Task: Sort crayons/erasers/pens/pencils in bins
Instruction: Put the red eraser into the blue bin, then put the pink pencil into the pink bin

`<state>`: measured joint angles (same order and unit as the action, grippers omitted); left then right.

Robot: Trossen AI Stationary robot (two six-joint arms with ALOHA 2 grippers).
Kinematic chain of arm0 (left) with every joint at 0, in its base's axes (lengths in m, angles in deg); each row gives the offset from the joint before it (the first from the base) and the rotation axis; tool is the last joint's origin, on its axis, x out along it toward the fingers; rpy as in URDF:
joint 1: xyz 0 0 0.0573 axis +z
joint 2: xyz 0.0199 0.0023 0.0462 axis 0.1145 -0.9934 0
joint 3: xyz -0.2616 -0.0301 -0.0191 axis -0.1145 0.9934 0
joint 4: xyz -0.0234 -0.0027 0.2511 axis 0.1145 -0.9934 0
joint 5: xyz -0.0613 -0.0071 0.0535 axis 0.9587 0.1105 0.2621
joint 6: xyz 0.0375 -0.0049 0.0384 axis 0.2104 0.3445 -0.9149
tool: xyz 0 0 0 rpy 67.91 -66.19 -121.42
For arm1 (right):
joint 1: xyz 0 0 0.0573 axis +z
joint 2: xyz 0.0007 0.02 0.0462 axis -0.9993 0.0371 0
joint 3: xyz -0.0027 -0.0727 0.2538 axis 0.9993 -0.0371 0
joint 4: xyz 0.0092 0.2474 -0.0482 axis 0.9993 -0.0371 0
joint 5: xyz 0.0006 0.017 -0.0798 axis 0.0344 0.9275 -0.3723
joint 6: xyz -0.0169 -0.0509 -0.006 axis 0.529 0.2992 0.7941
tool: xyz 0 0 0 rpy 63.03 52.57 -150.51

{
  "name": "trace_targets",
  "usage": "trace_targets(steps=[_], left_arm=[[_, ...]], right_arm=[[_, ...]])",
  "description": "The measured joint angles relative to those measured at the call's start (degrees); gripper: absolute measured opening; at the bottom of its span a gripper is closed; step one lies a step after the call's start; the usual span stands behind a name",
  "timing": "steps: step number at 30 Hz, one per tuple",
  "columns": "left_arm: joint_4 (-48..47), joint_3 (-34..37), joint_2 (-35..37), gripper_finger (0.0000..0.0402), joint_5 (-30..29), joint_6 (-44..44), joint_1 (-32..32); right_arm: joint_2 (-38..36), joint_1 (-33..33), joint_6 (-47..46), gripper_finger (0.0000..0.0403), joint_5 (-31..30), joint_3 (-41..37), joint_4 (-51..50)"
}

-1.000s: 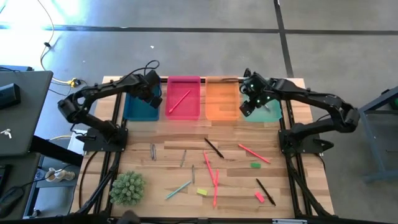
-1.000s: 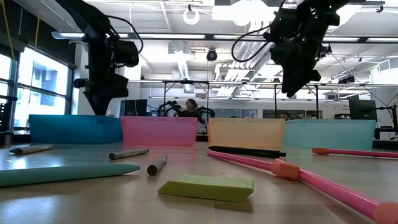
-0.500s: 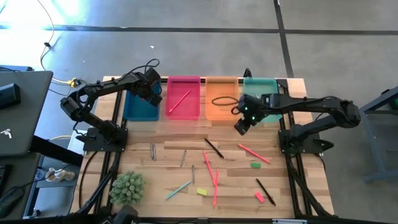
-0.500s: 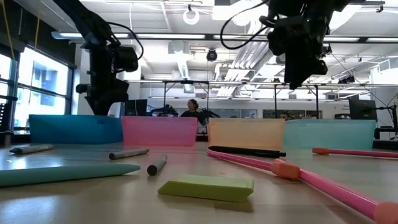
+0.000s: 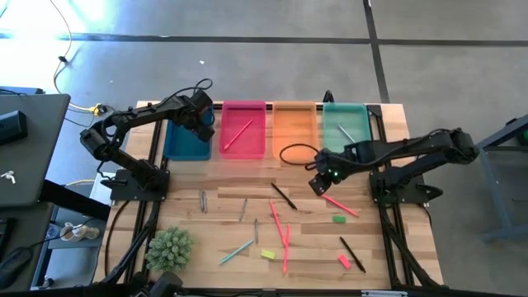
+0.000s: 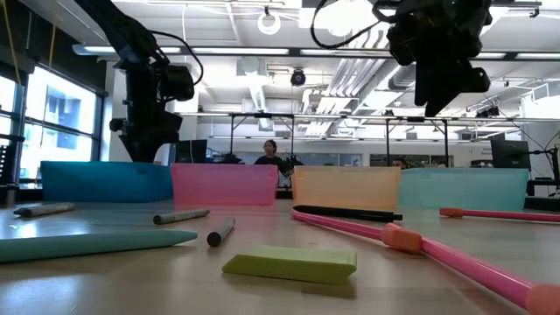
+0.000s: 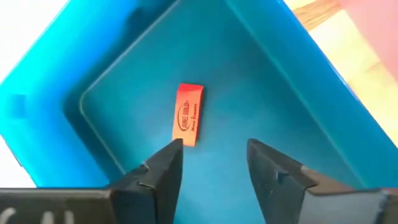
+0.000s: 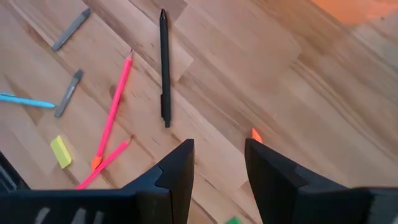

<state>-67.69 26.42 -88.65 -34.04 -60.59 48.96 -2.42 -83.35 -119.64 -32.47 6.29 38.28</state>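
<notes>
My left gripper (image 7: 214,152) hangs open over the blue bin (image 5: 183,142). A red eraser (image 7: 188,114) lies flat on that bin's floor, clear of the fingers. My right gripper (image 8: 219,149) is open above the bare wood near the table's middle right (image 5: 318,183), holding nothing. It is next to a pink pencil (image 5: 337,203) and a black pen (image 8: 164,68). The pink bin (image 5: 244,130) holds a pink pencil, and a grey crayon (image 5: 346,132) lies in the teal bin (image 5: 356,115). The orange bin (image 5: 294,128) stands between them.
Loose on the table lie grey crayons (image 5: 203,200), more pink pencils (image 5: 280,229), a blue pencil (image 5: 237,252), a second black pen (image 5: 352,252), and green (image 5: 338,219), yellow (image 5: 267,255) and red (image 5: 344,261) erasers. A green plant (image 5: 169,249) stands at the near left.
My right gripper has left its place over the teal bin. It has travelled toward the table's near edge and a little left, ending over the bare wood by the pink pencil. A grey crayon now shows in the teal bin where the gripper was.
</notes>
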Motion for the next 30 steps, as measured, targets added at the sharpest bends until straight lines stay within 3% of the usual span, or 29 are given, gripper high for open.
trace_targets(steps=[5,11,18,25,30], left_arm=[[-1.52,-0.04,0.04,0.0191,-0.04,-2.80,0.00],[-3.02,-0.78,0.89,0.0191,1.84,-3.31,0.00],[-5.52,-8.83,3.47,0.0192,7.66,-4.46,-0.04],[-9.71,-15.54,6.93,0.0193,13.01,-5.17,-0.04],[-10.47,-15.23,10.88,0.0193,19.63,-2.80,-0.33]], right_arm=[[0.00,2.95,-3.32,0.0135,-3.12,-0.02,4.80],[0.00,3.53,-0.27,0.0135,-5.20,-0.02,17.31],[0.00,2.13,4.33,0.0135,-6.41,-0.02,28.66],[0.02,1.97,7.40,0.0135,-7.94,0.03,35.08],[1.06,3.91,11.45,0.0135,-12.52,5.13,32.14]])
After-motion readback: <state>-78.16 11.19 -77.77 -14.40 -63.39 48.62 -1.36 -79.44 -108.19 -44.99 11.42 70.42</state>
